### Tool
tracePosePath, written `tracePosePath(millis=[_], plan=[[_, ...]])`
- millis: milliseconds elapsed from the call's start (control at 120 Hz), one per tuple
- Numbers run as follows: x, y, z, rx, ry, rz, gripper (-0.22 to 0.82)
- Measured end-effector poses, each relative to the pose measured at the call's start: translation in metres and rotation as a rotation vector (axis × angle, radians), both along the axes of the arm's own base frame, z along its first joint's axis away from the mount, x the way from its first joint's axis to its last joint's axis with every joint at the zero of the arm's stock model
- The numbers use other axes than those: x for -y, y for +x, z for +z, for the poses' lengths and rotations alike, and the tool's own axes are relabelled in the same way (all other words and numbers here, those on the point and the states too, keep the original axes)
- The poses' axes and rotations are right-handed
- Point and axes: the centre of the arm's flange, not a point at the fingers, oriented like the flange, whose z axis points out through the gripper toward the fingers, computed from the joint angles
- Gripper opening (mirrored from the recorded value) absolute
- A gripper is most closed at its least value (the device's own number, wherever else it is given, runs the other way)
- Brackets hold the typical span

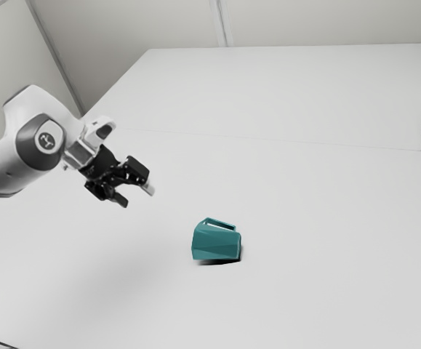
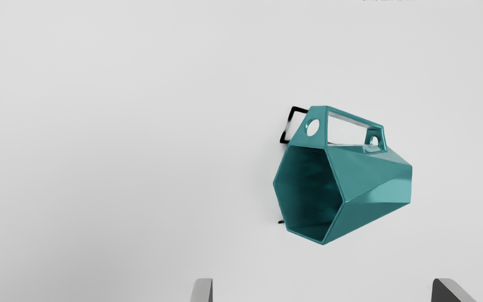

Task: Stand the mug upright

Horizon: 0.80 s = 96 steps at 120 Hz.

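Mug: teal mug (image 1: 216, 244) is lying on its side on the table (image 1: 305, 291), well in from the far edge; mouth is facing the arm's side.
Why it's staying put: flat facet is probably bearing the weight, keeping it from rolling.
Handle: angular handle (image 2: 357, 117) is sticking out from the body, round holes showing in its end webs.
Body: faceted, tapering from polygonal mouth to narrower base; walls are looking thin, finish smooth, slightly glossy.
Table: plain matte white, taking soft shadows.
Gripper: gripper (image 1: 137, 196) is hovering above, wide, nothing between fingers; likely kept open for the approach.
Status: mug not upright; next move is calling for a firm grip, then a tilt, mouth up. Smooth facets could be slipping.
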Motion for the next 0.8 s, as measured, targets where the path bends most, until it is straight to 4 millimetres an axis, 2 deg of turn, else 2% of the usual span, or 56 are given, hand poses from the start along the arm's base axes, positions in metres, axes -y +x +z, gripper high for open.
tracePosePath(millis=[158, 275, 383, 508, 800], plan=[[-0.001, 0.006, -0.022, -0.013, -0.1, 0.032, 0.56], [0.003, 0.0, -0.042, -0.031, -0.176, 0.041, 0.56], [-0.006, -0.003, -0.062, -0.05, -0.247, 0.067, 0.56], [-0.01, -0.004, -0.073, -0.051, -0.308, 0.053, 0.56], [-0.002, -0.005, -0.098, -0.037, -0.389, -0.032, 0.56]])
